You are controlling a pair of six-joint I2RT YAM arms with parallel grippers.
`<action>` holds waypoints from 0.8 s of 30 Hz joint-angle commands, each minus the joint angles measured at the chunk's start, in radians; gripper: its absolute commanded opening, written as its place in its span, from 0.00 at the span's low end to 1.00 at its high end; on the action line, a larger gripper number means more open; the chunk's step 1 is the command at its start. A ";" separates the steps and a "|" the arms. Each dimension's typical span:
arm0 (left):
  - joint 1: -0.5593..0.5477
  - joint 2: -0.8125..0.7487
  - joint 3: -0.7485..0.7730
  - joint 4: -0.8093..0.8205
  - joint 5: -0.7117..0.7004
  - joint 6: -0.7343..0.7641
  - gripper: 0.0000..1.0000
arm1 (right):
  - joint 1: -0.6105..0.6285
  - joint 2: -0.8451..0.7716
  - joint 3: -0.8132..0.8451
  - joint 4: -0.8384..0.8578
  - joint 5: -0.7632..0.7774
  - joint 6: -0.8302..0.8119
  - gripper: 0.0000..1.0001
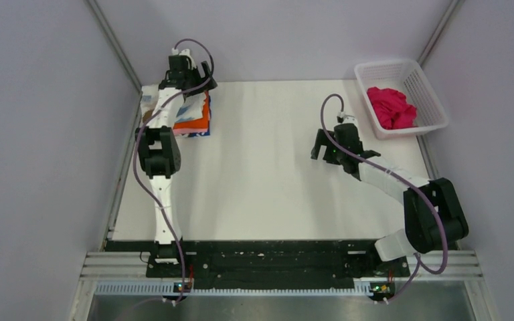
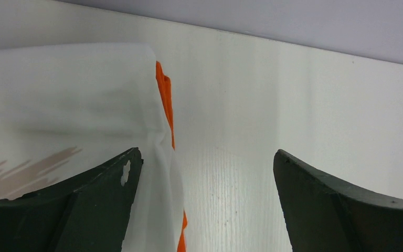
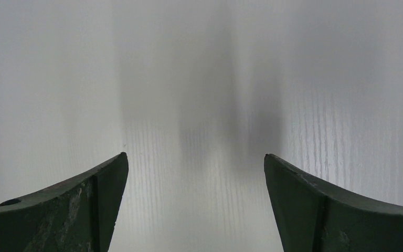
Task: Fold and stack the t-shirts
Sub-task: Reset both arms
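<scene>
white table (image 1: 274, 174), stacked t-shirts (image 1: 193, 122) beneath wide-spread left hand (image 2: 207, 157)

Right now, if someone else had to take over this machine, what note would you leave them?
Left gripper: open, over the edge of the white printed shirt, empty.
Right gripper: open above the table, empty.
Done: folded stack at far left corner, printed shirt on top, orange shirt beneath.
Left: magenta shirt crumpled in the basket, far right; fold and stack it.
</scene>
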 commanded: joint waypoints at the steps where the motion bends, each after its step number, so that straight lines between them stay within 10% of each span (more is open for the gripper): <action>1: -0.034 -0.311 -0.004 -0.066 -0.086 0.035 0.99 | -0.013 -0.134 -0.004 0.006 0.040 0.002 0.99; 6: -0.080 -0.611 -0.265 -0.035 -0.110 -0.062 0.99 | -0.013 -0.277 -0.079 -0.012 0.099 0.020 0.99; 14: -0.336 -1.134 -1.081 0.196 -0.229 -0.189 0.99 | -0.012 -0.528 -0.208 -0.066 0.121 0.095 0.99; 24: -0.469 -1.267 -1.544 0.282 -0.277 -0.311 0.99 | -0.013 -0.765 -0.400 -0.084 0.165 0.198 0.99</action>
